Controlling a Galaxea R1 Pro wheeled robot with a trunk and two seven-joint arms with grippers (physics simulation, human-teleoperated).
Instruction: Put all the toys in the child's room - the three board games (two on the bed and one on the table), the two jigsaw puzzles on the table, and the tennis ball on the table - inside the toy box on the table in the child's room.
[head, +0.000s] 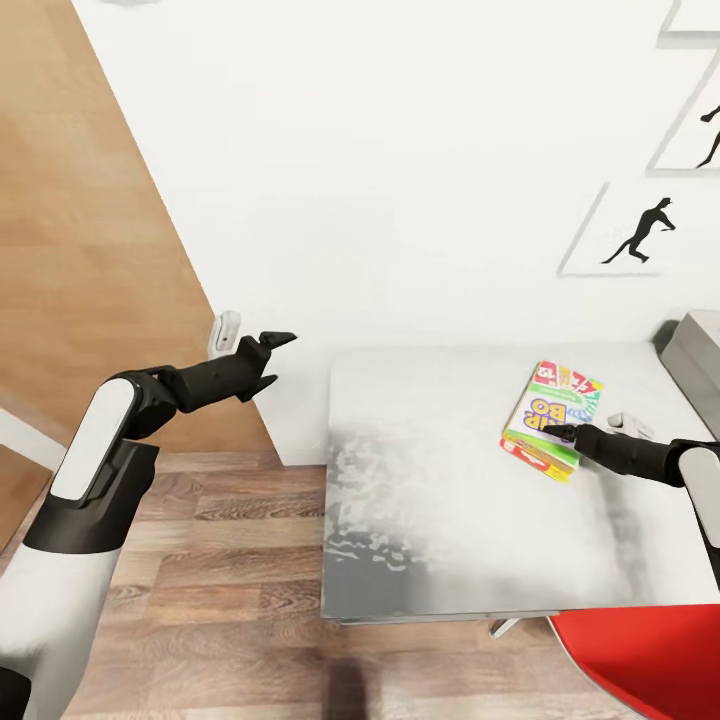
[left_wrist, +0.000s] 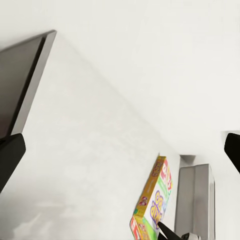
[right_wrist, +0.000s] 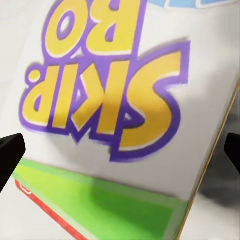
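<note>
Reaching for the SKIP-BO game (head: 552, 418) at the bench's (head: 430, 480) 3 o'clock side: right gripper (head: 560, 433) over the lid, fingers wide open, empty. Next: lower, straddle an edge, close. Left gripper (head: 268, 358) idle off the bench at 10 o'clock, open, empty. Grey corner at 3 o'clock cropped, unidentifiable.

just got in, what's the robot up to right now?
It's going for the SKIP-BO board game, which lies flat on the table. The right gripper is over the box's near edge, jaws spread wide in the right wrist view and not closed on it. The left gripper hangs open in the air off the table's left end, holding nothing. The box has not been lifted yet.
</note>
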